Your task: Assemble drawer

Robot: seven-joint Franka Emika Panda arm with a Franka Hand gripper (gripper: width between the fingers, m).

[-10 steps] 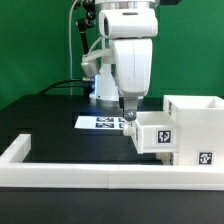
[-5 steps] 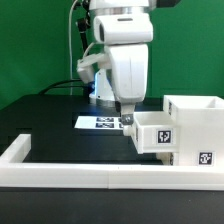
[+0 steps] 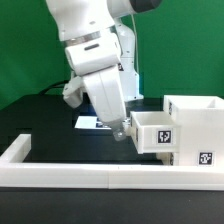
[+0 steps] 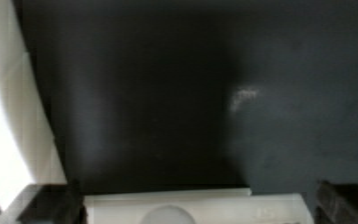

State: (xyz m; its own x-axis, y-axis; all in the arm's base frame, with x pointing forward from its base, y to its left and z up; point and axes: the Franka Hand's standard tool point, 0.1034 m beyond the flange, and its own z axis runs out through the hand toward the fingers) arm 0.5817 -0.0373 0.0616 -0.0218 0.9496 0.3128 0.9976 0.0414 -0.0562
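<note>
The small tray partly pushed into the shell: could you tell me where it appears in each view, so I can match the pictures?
Exterior view: the small tray sticks out of the shell toward the exterior view's left, right of centre, with the gripper at its outer end.
Wrist view: a white piece shows between the dark fingers, probably the tray's edge; too blurred to be sure.
Shared landmark: the white rail edging the black table.

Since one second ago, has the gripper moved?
Yes. The arm has tilted toward the exterior view's left, and the gripper now sits slightly left and lower against the marker board, at the tray's left edge.
</note>
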